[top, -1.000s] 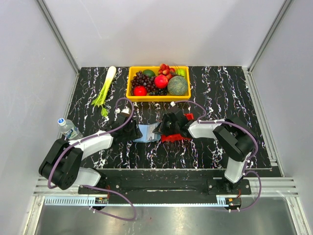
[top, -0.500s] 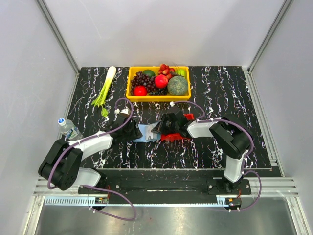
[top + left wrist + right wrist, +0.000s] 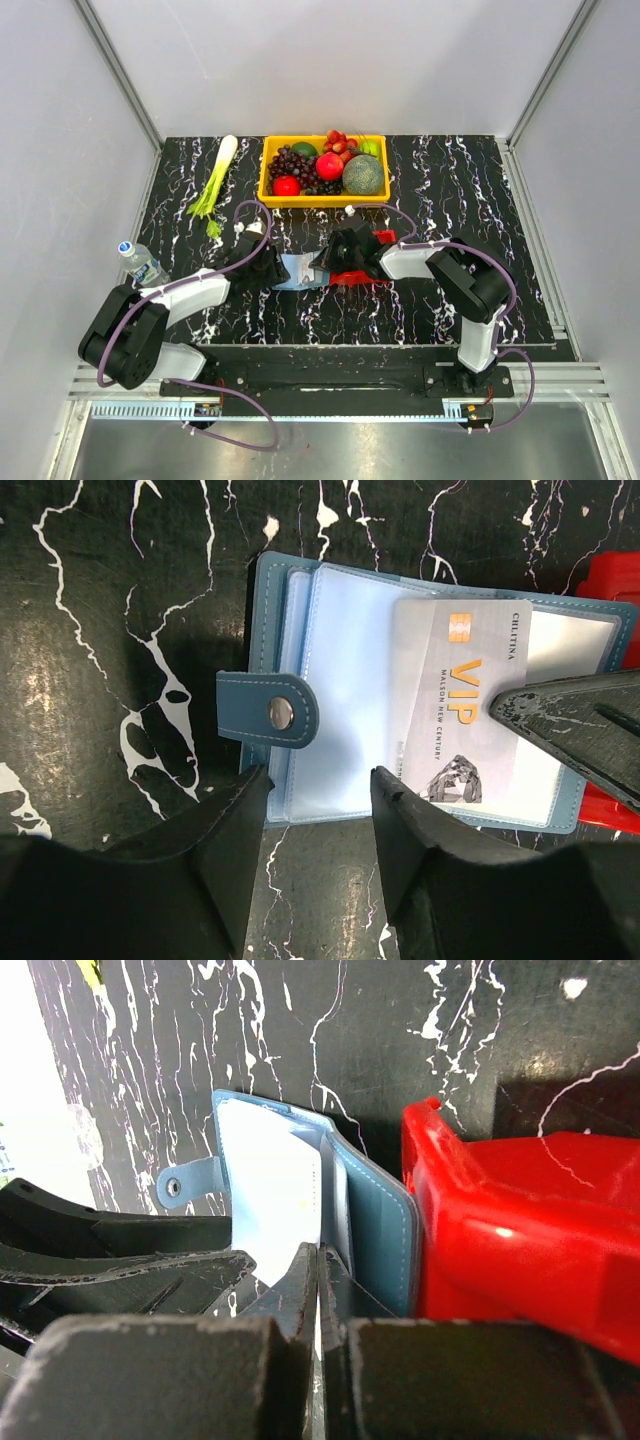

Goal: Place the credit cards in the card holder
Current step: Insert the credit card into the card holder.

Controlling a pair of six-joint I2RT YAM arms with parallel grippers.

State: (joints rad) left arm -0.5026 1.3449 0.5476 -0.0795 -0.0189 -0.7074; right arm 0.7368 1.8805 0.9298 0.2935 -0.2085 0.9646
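1. The right claw (image 3: 318, 1260), pinching the VIP credit card (image 3: 455, 710), reaches from the card holder (image 3: 330, 730)'s tray side, the card's long axis slanting across its clear pocket.
2. The left claw (image 3: 320, 780), spread, frames the card holder's near edge.

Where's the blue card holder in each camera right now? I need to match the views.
Top external: the card holder lies mid-picture, just left of the red tray.
Left wrist: it fills the upper middle, lying open with a credit card over its pocket; the tray shows at the right edge.
Right wrist: centre-left, beside the tray.
Shared landmark: the red tray.
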